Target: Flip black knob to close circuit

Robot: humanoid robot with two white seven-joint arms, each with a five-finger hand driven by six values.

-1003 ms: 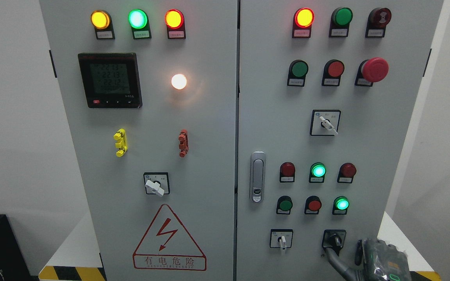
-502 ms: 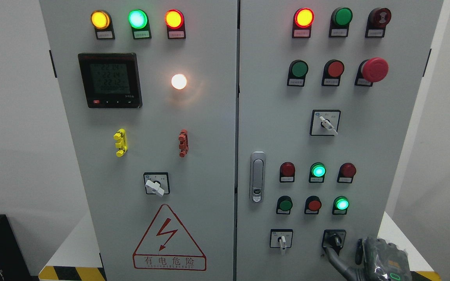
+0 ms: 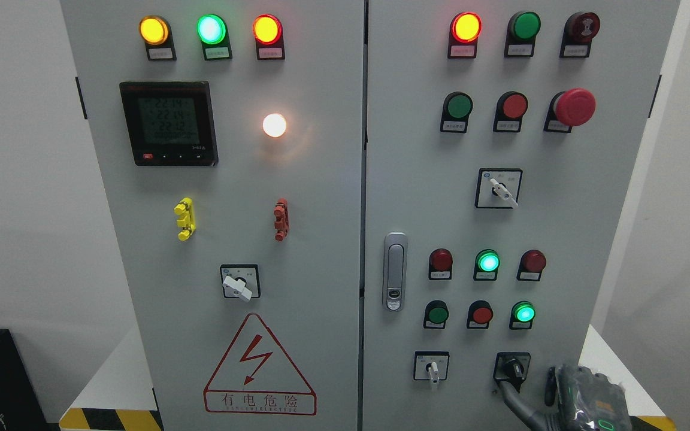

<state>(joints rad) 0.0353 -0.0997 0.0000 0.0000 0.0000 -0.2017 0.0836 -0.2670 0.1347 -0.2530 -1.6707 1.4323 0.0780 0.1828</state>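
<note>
Nearest me, my right hand (image 3: pixel 584 398) sits low right, one finger (image 3: pixel 510 392) reaching up against the black knob (image 3: pixel 513 367) at the cabinet's (image 3: pixel 321 179) lower right; whether it grips, I cannot tell. The flip looks under way, unfinished.

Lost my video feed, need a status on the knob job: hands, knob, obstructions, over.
Right hand at panel's lower right, one finger up on the black knob. Grip unclear. Left hand out of view. Nothing blocking the knob.
</note>
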